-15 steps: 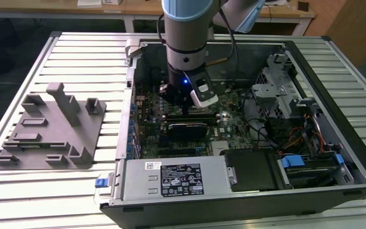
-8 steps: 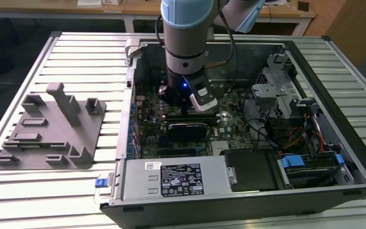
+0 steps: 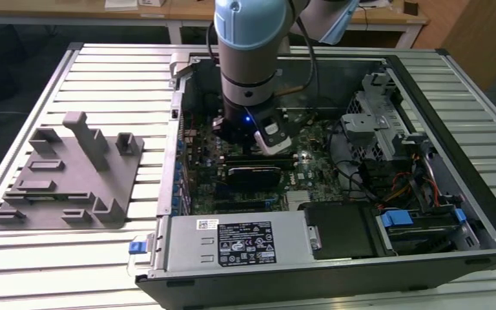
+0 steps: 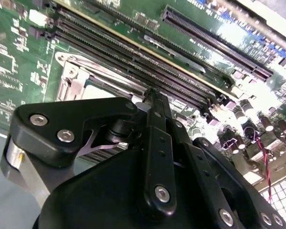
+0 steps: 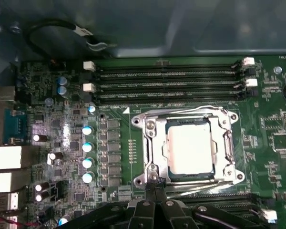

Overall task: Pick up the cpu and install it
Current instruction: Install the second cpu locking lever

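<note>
In the first wrist view the cpu (image 5: pixel 188 145), a pale silver square with a thin tan rim, lies flat inside the metal socket frame (image 5: pixel 148 138) on the green motherboard (image 5: pixel 62 95). My gripper (image 5: pixel 153 181) is shut with nothing between its fingers, and its tips are at the frame's edge, beside the cpu. The second wrist view has the same black gripper (image 4: pixel 153 94) over the socket frame (image 4: pixel 70 78), next to the long memory slots (image 4: pixel 133 52). In the exterior view the arm (image 3: pixel 248 64) reaches down into the open computer case (image 3: pixel 454 161).
A big grey plastic fixture (image 3: pixel 67 174) with upright posts lies on the slatted table at the exterior view's left. Inside the case are a black glossy block (image 3: pixel 252 173), a silver power supply (image 3: pixel 239 242), a metal drive cage (image 3: pixel 377 123) and loose cables (image 3: pixel 403 187).
</note>
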{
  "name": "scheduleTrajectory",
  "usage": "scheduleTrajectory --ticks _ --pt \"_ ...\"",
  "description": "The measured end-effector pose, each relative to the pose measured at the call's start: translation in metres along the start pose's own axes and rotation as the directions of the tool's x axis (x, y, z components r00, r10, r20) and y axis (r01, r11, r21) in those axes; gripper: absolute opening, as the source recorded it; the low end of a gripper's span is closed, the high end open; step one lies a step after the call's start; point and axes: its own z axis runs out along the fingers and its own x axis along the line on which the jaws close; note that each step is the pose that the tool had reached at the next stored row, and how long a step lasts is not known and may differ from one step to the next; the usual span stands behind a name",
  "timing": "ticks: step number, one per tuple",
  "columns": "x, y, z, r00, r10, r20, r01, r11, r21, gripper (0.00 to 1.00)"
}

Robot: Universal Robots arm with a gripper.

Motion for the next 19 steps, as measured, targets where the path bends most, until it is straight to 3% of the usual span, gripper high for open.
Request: scheduleTrajectory --ticks 3,17,19 --pt "0.0008 -0.0019 -0.0003 1.0000 -0.003 -0.0001 0.003 1.0000 -0.0034 0.11" --pt "0.0000 -0.0104 -0.0018 1.0000 -0.004 -0.0003 0.004 1.0000 -0.0035 0.11" --pt "0.0001 -0.0116 -0.0017 1.0000 -0.003 -0.0004 0.003 1.0000 -0.0083 0.11"
